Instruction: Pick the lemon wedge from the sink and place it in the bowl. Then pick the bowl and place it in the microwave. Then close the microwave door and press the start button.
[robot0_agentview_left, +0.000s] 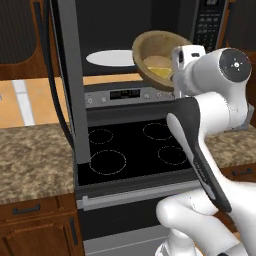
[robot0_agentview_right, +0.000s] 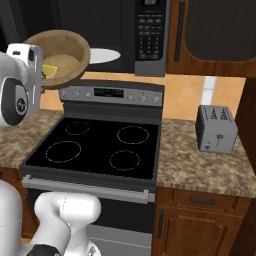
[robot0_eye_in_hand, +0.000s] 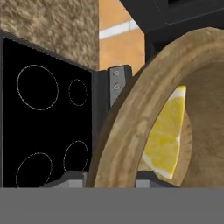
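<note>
Above black stove (robot0_agentview_left: 132, 150), tilted wooden bowl (robot0_agentview_left: 155, 52) (lemon wedge (robot0_agentview_left: 161, 72) inside), clamped by pincer (robot0_agentview_left: 176, 75).

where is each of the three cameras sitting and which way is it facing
Left base view: behind the arm to its left, facing forward and down at the stove and open microwave; the white arm rises from lower right.
Right base view: behind, to its right, facing the same stove, plus a toaster; arm at lower left.
Hand view: on the hand, looking along the gripper at the bowl rim and lemon wedge.
All share bowl, wedge and stove.
</note>
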